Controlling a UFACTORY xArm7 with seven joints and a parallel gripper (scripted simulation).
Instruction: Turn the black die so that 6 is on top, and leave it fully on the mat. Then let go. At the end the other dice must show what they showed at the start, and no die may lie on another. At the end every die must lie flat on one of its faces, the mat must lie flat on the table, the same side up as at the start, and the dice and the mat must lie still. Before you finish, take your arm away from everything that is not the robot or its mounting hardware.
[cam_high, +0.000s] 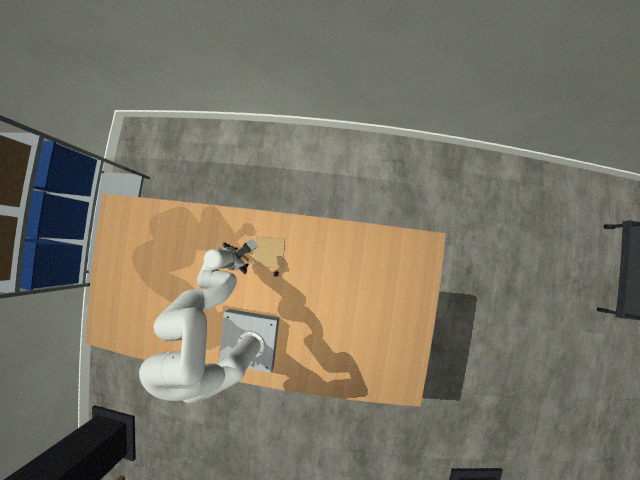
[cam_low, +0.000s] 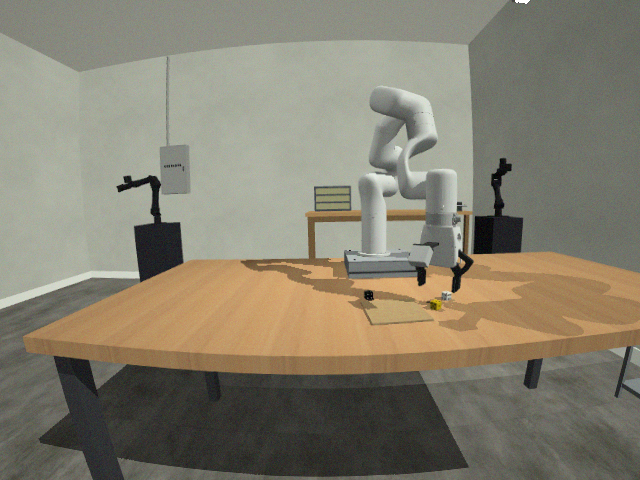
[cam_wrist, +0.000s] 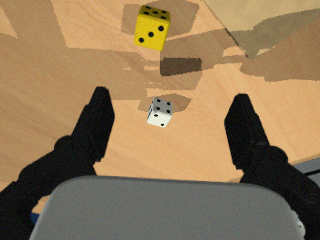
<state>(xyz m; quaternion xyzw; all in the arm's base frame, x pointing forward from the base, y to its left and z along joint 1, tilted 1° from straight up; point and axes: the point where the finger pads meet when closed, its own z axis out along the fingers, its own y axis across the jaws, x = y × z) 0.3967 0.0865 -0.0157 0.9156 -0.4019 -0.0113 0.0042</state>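
Observation:
The black die (cam_low: 368, 295) lies on the wooden table just off a corner of the tan mat (cam_low: 397, 312); it also shows in the overhead view (cam_high: 277, 272) beside the mat (cam_high: 270, 251). It is out of the wrist view. My gripper (cam_low: 438, 285) is open and empty, and hangs a little above the table on the other side of the mat. In the wrist view the white die (cam_wrist: 160, 111) lies on the table between my spread fingers. The yellow die (cam_wrist: 151, 27) lies just beyond it, near the mat's corner (cam_wrist: 270, 20).
The white die (cam_low: 446, 296) and the yellow die (cam_low: 436, 304) sit close together by the mat's edge. My base plate (cam_low: 379, 263) stands behind them on the table. The table's front edge is some way off.

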